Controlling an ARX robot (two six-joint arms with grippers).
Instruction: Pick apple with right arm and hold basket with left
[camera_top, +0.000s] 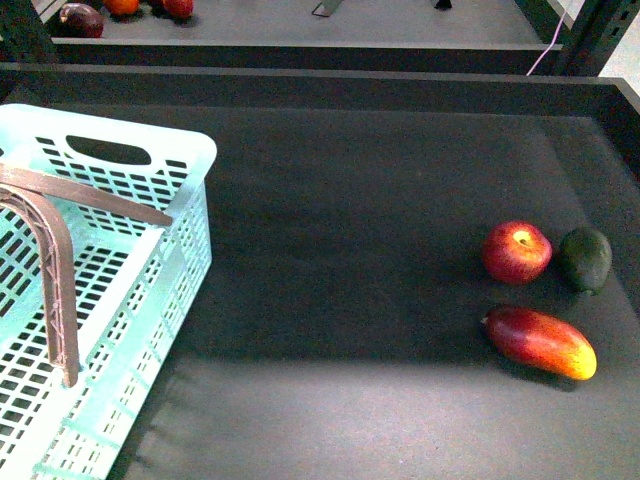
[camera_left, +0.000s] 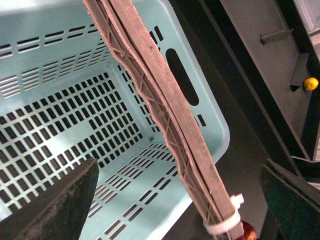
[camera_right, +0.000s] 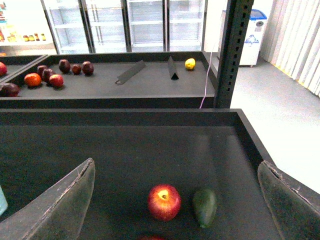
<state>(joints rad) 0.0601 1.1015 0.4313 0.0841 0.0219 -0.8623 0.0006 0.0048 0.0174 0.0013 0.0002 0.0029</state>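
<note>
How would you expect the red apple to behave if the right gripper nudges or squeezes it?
The apple looks round and lies loose on the flat dark mat, so a nudge would probably roll it, perhaps against the avocado beside it. Its glossy skin may slip under a light grip. It looks plump and undented, so it is likely firm enough to hold its shape.

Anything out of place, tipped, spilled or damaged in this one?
Nothing stands out. The basket sits upright with no contents visible; the apple, avocado and mango lie intact on the dark surface, and nothing is spilled.
</note>
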